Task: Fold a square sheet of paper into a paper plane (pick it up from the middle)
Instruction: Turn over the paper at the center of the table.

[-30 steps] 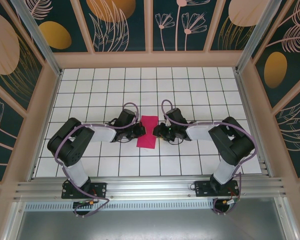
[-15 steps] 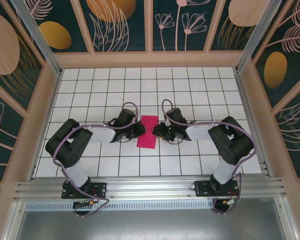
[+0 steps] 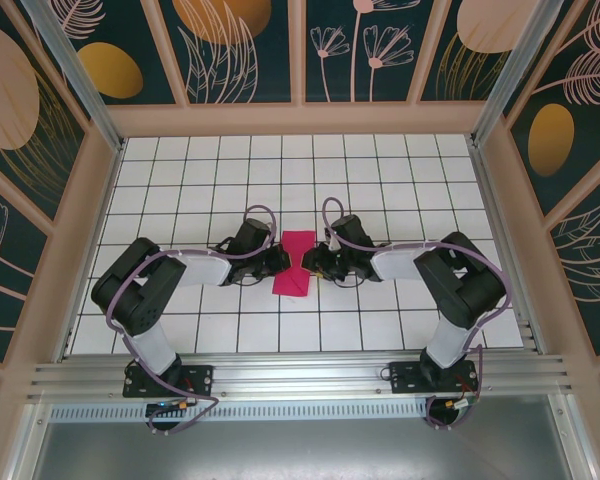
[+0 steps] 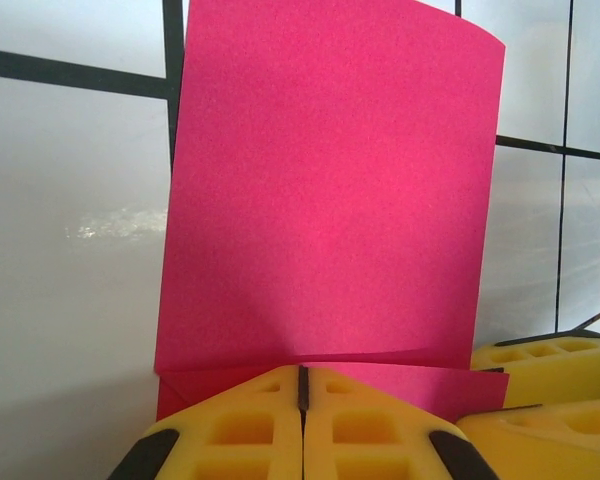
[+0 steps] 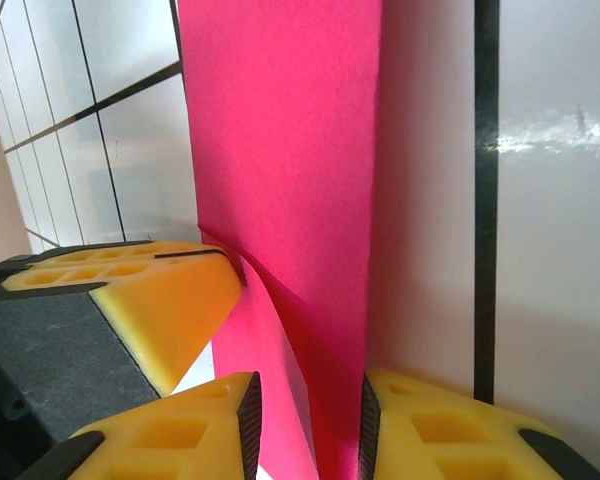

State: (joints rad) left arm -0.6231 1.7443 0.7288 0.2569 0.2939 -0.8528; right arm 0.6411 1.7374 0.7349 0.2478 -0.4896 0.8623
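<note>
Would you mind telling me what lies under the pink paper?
Under the pink paper is the white gridded table; its black lines run beneath the sheet and are hidden there.

Both arms are reaching inward over the table's middle, elbows bent outward, wrists facing each other. The left gripper (image 4: 301, 400) is pressing its yellow fingers together, while the right gripper (image 5: 310, 420) is keeping its fingers slightly parted.

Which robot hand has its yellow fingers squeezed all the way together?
The left gripper: its yellow fingers meet at the edge of the pink paper. The right gripper has a gap, with paper in it.
</note>
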